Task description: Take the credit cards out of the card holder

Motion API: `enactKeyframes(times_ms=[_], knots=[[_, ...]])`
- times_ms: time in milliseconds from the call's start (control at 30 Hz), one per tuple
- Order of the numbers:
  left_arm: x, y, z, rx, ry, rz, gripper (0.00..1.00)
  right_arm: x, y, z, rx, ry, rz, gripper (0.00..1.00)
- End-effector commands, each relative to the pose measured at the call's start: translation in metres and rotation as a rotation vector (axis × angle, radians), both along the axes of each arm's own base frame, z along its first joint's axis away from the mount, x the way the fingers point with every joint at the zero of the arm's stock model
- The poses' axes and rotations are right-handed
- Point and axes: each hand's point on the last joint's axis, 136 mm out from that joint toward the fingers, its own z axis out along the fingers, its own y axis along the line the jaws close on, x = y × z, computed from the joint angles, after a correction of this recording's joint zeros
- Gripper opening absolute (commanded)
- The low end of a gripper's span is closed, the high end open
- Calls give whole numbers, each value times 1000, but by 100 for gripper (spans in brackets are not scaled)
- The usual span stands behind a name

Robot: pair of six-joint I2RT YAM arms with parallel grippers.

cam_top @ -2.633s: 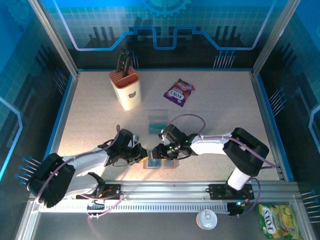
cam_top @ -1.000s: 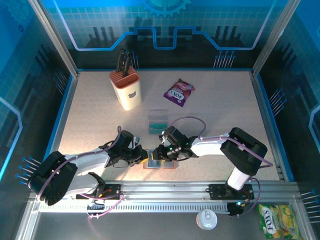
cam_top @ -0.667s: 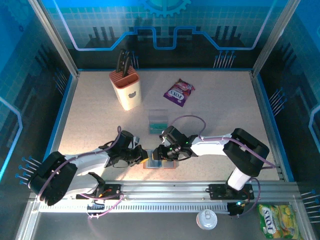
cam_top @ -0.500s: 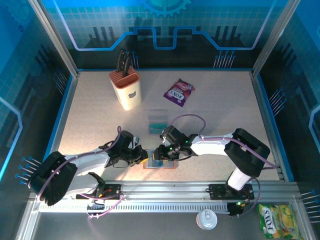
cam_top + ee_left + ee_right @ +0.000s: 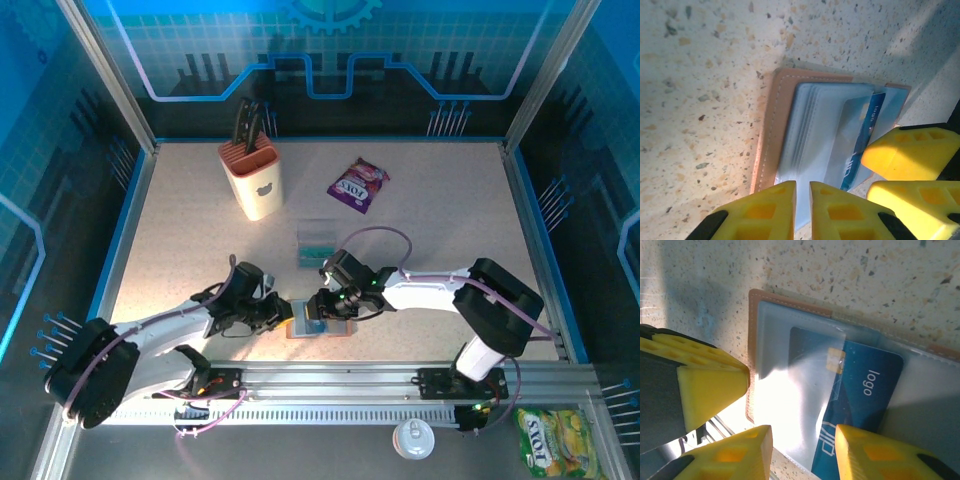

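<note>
Since the left gripper (image 5: 802,210) stands nearly closed at the edge of the sleeves (image 5: 815,125), grip unclear, the open card holder (image 5: 771,125) on the table (image 5: 200,220) may drag along when the half-open right gripper (image 5: 804,450), straddling the blue card (image 5: 865,385), pulls.

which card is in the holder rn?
The blue card marked "logo", partly in a sleeve of the open card holder; the teal cards lie in the clear tray.

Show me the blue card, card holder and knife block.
blue card (image 5: 867,390), right wrist view, printed face
card holder (image 5: 753,340), right wrist view, leather left edge
knife block (image 5: 257,188), top view, cream front
</note>
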Motion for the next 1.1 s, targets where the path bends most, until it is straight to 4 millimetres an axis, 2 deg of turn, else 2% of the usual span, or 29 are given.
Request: enactKeyframes(times_ms=[0, 467, 800, 1067], knots=[[4, -3, 10, 9, -18, -10, 16, -5, 0, 5, 0, -5, 16, 39], [-5, -9, -14, 54, 26, -46, 12, -11, -1, -12, -6, 37, 8, 39], [-6, -8, -13, 55, 21, -40, 12, -16, 5, -8, 9, 39, 22, 39], [-2, -8, -1, 54, -5, -41, 12, -14, 0, 1, 2, 6, 19, 39]])
